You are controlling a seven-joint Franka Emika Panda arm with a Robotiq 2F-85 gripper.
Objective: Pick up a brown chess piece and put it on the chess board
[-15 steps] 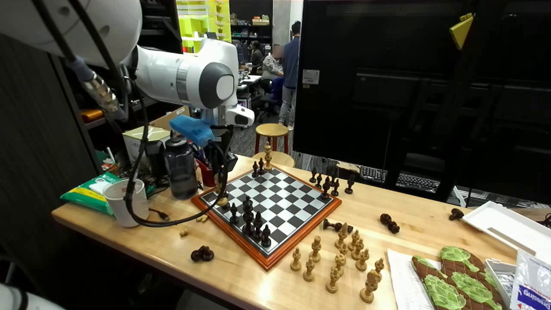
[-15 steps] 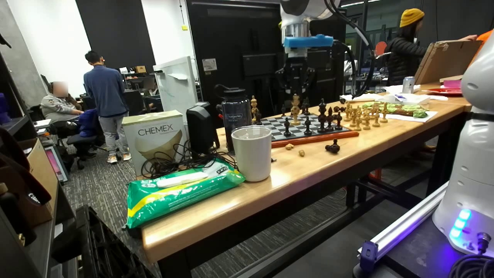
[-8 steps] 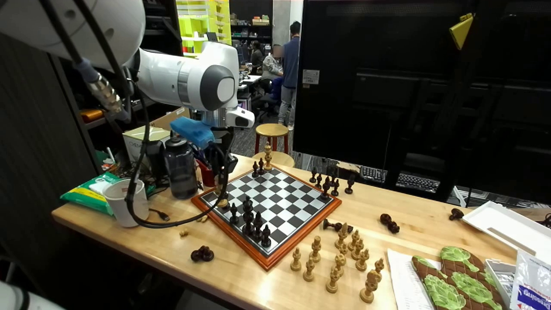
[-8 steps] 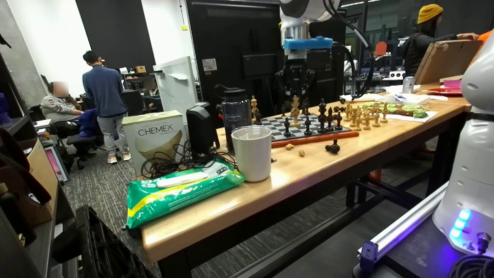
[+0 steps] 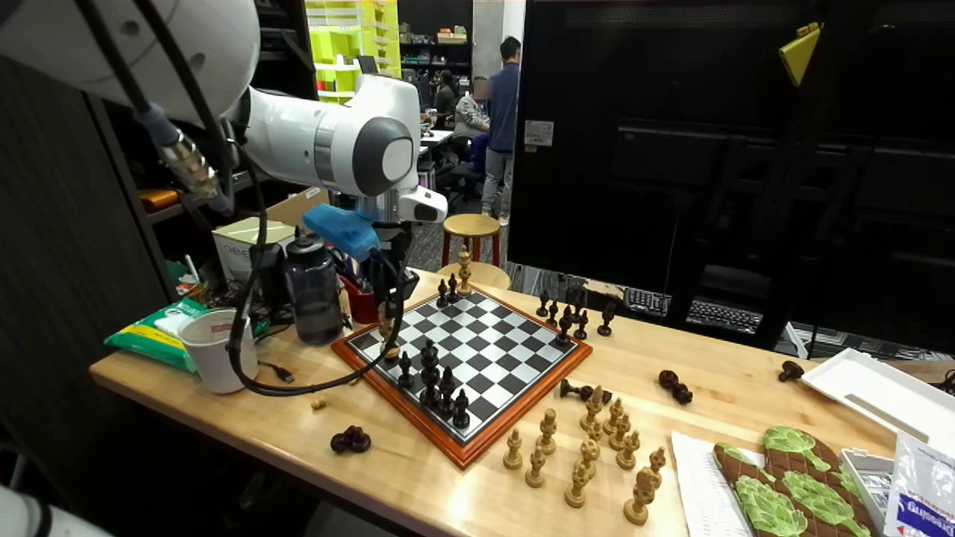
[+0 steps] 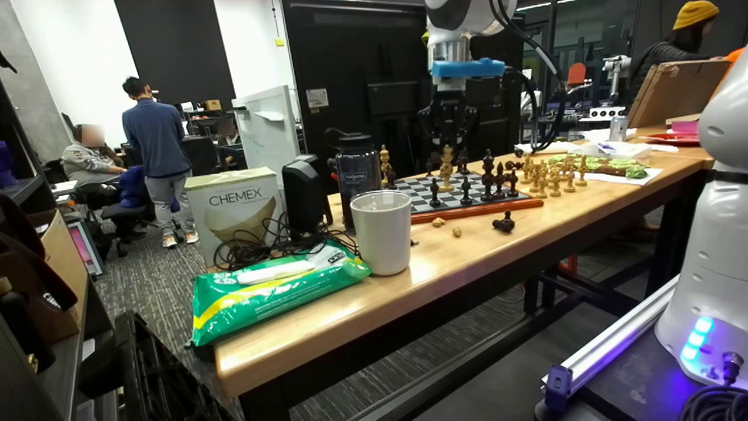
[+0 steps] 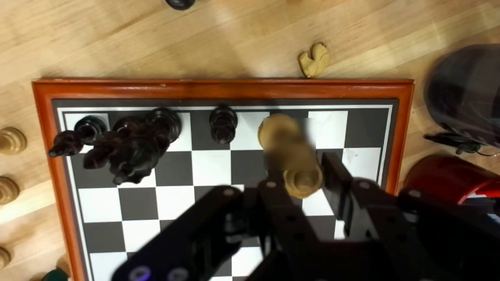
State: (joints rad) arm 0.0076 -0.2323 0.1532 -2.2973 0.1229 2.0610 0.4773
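Note:
A light brown chess piece (image 6: 447,168) stands upright between the fingers of my gripper (image 7: 300,168), which is shut on its upper part. Its base (image 5: 391,353) is over the near edge row of the chess board (image 7: 136,203), a black-and-white checked square with a reddish-brown frame. Whether the base touches the squares I cannot tell. In the wrist view a blur covers part of the piece, and a finger (image 7: 336,171) stands close on its right. Behind the looping cable, the fingertips are partly hidden in an exterior view.
Dark pieces (image 5: 446,391) crowd a near corner of the board. Beside the held piece stands one dark piece (image 7: 223,125). Another light brown piece (image 5: 464,270) is at the far corner. More light brown pieces (image 5: 547,431) stand off the board. A bottle (image 5: 313,291) and red cup (image 5: 363,304) are close by.
In an exterior view the arm has shifted slightly right and down, and the held piece has moved a little to the right with it. The grip looks the same.

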